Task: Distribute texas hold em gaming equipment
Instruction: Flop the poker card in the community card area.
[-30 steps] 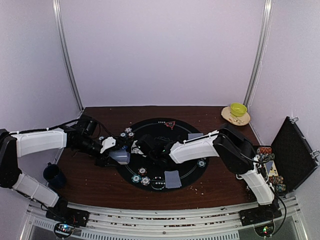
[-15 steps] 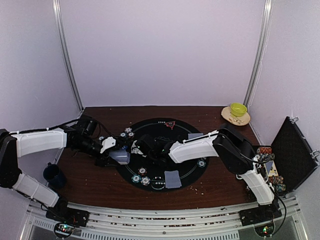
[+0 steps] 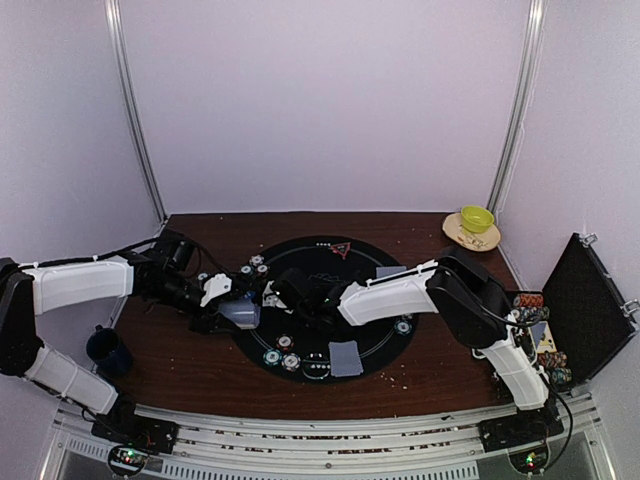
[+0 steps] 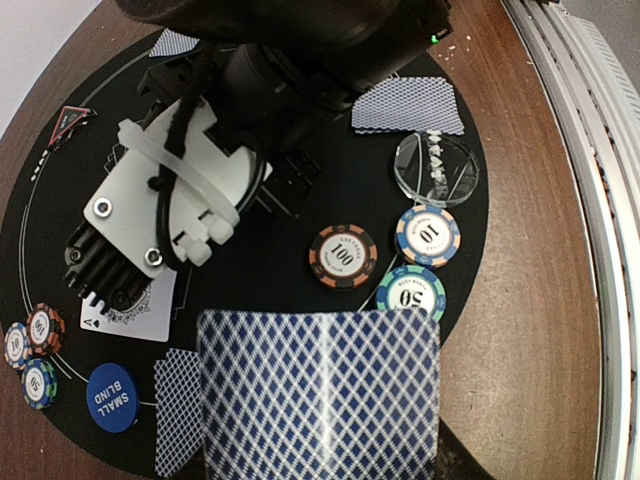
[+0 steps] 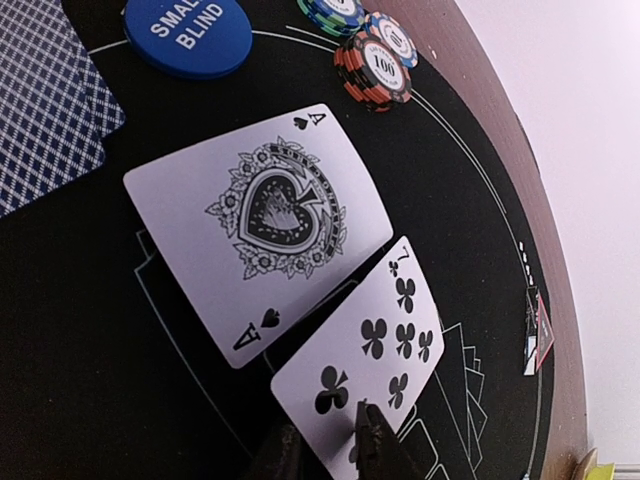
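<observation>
Left gripper: clamped on blue-backed card stack, over edge of black mat | Right gripper: fingertips narrowly apart at corner of seven of clubs, grip cannot be determined | Seven: face-up on mat, edge against ace of spades
</observation>
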Tool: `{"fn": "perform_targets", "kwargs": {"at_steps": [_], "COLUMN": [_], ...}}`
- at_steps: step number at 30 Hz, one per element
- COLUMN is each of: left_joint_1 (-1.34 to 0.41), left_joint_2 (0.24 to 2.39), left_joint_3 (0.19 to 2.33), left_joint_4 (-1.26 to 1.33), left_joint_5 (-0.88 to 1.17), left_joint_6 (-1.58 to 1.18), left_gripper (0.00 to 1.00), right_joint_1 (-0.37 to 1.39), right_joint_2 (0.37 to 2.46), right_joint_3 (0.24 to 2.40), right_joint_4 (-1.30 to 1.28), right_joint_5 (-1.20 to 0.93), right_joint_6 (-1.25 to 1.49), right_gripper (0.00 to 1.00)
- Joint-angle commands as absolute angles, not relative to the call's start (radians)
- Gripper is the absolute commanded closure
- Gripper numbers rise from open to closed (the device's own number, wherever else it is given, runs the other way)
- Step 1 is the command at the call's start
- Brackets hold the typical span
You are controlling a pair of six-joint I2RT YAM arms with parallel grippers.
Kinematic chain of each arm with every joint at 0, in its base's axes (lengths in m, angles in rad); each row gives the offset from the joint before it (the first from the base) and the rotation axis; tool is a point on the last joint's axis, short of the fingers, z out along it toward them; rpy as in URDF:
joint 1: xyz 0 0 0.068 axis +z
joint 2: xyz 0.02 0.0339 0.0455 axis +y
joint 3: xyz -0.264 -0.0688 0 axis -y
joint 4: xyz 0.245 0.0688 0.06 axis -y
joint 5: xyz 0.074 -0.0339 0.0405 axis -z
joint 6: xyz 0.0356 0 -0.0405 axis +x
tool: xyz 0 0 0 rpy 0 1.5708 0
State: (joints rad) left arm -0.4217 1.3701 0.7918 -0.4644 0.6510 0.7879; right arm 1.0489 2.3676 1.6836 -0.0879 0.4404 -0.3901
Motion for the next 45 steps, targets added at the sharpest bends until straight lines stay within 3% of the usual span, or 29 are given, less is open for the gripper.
{"fn": "perform_targets", "kwargs": {"at_steps": [1, 27, 33, 38, 45], "left_joint_1": [-0.422, -0.422, -0.421, -0.423, -0.422], "left_joint_2": [1.373, 1.369, 1.368, 1.362, 1.358], "left_joint_3": [0.792, 0.791, 0.791, 0.790, 0.790], "left_joint_4": [-0.432, -0.431, -0.431, -0.432, -0.431], "left_joint_5": [0.667, 0.668, 0.669, 0.669, 0.671], "left_joint_6": [0.797, 0.796, 0.795, 0.794, 0.794], "left_gripper": [0.53, 0.53, 0.53, 0.53, 0.53], "right_joint_1": [1.058, 1.072, 1.070, 1.067, 1.040], "right_joint_2": [2.325, 2.192, 2.083, 1.997, 1.855], "right_joint_3": [1.669, 1.594, 1.532, 1.456, 1.341], "right_joint_4": [-0.108, -0.110, -0.082, -0.037, 0.037], "right_joint_5": [0.411, 0.423, 0.491, 0.519, 0.393], "right_joint_6": [-0.382, -0.353, -0.288, -0.210, -0.001], "right_gripper": [0.77, 0.60, 0.40, 0.02, 0.00]}}
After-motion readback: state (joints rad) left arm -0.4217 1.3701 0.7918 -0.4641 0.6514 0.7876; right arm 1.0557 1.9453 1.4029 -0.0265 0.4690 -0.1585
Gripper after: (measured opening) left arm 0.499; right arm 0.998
